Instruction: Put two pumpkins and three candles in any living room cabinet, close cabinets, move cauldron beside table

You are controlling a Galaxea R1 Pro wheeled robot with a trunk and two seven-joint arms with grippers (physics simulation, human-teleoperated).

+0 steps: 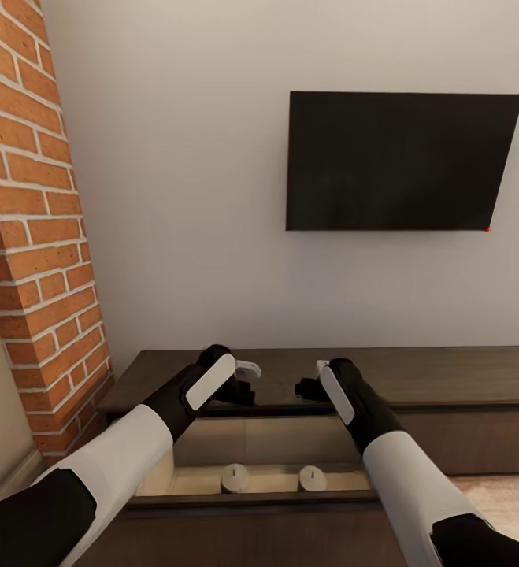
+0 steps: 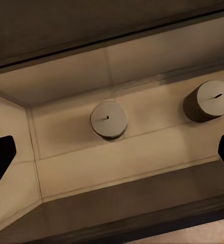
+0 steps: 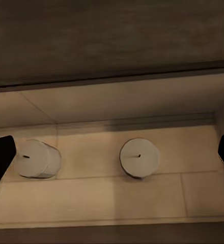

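Observation:
The low dark brown cabinet [image 1: 448,374] has a drawer [image 1: 251,504] pulled out in front of me, pale wood inside. Two beige-grey candles [image 1: 235,476] [image 1: 312,477] stand upright on its floor, side by side and apart. My left gripper [image 1: 247,378] hovers over the drawer, open and empty; its wrist view looks down on one candle [image 2: 108,119] with the other candle [image 2: 208,100] off to the side. My right gripper [image 1: 306,386] hangs beside it, also open and empty, above the same two candles [image 3: 139,157] [image 3: 38,158]. The pumpkins, third candle, cauldron and table are out of view.
A red brick chimney [image 1: 31,236] rises at the left, close to the cabinet's end. A black TV [image 1: 401,161] hangs on the white wall above the cabinet. Light wood floor [image 1: 503,496] shows at the right of the drawer.

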